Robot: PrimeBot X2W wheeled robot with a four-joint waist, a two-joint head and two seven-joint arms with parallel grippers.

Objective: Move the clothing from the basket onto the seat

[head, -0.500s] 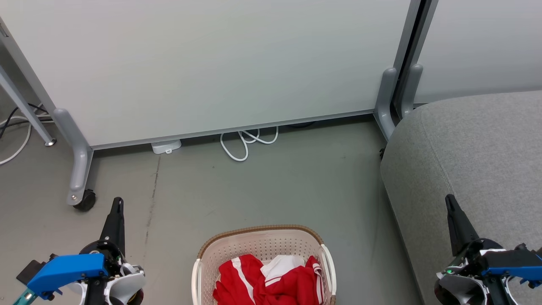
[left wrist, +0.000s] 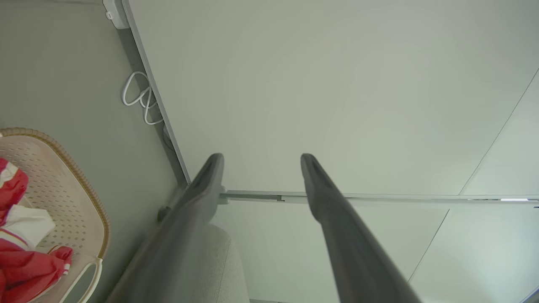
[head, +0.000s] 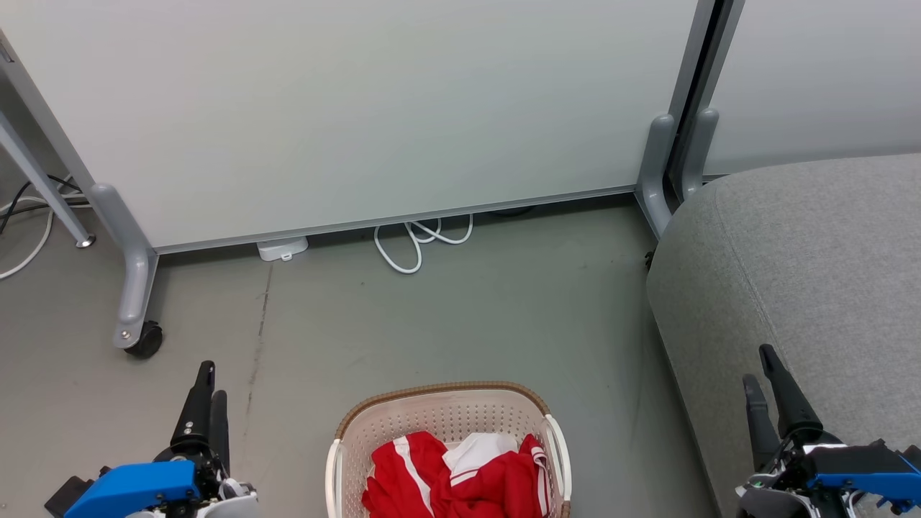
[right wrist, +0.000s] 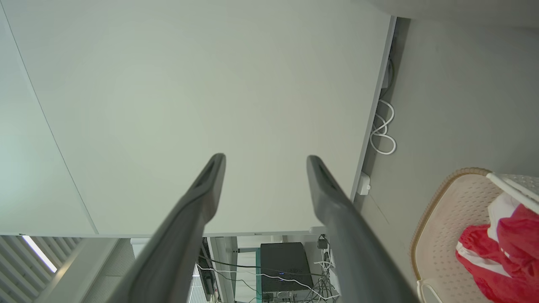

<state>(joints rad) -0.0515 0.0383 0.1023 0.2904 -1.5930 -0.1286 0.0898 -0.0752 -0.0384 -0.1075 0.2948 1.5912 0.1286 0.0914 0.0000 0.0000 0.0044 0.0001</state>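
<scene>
The cream basket with a brown rim stands on the floor at the bottom centre of the head view, holding red clothing with white stripes. It also appears as the basket with clothing in the left wrist view, and as the basket with clothing in the right wrist view. The grey seat fills the right side. My left gripper hangs open left of the basket. My right gripper hangs open over the seat's left edge. Both hold nothing.
A pale wheeled partition stands behind, its castor at left. A white cable loop and a small white box lie at its base. Bare grey floor lies between basket and partition.
Both grippers have dropped lower in the head view and opened, so that both fingers of each now show. Basket and clothing have not moved.
</scene>
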